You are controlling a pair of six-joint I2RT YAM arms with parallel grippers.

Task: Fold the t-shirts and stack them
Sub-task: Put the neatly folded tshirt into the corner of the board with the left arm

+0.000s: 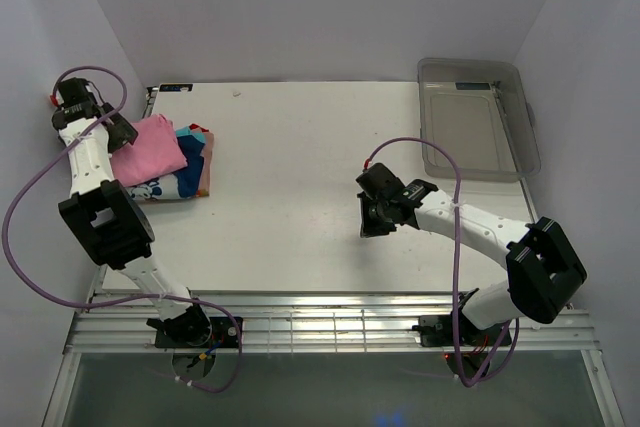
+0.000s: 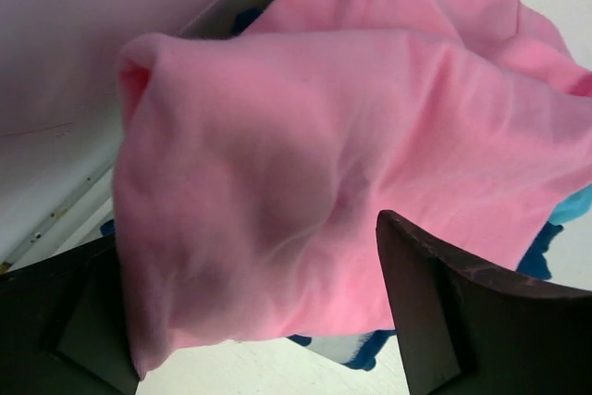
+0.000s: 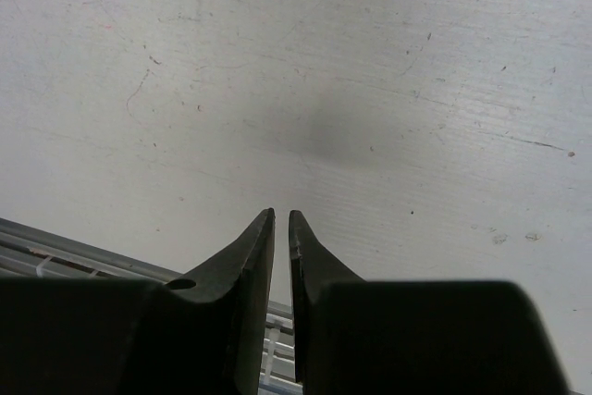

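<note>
Lying btwn left gripper's (image 2: 250, 312) wide-apart fingers (image 2: 453, 321), pink tee (image 2: 351, 136) tops folded stack (image 1: 190, 169).

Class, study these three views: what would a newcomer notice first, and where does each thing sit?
The bright pink t-shirt lies rumpled on the stack of folded t-shirts at the left edge of the table, the left end effector open over it. The right end effector hangs shut above the bare table, and a clear plastic bin sits at the far right.
</note>
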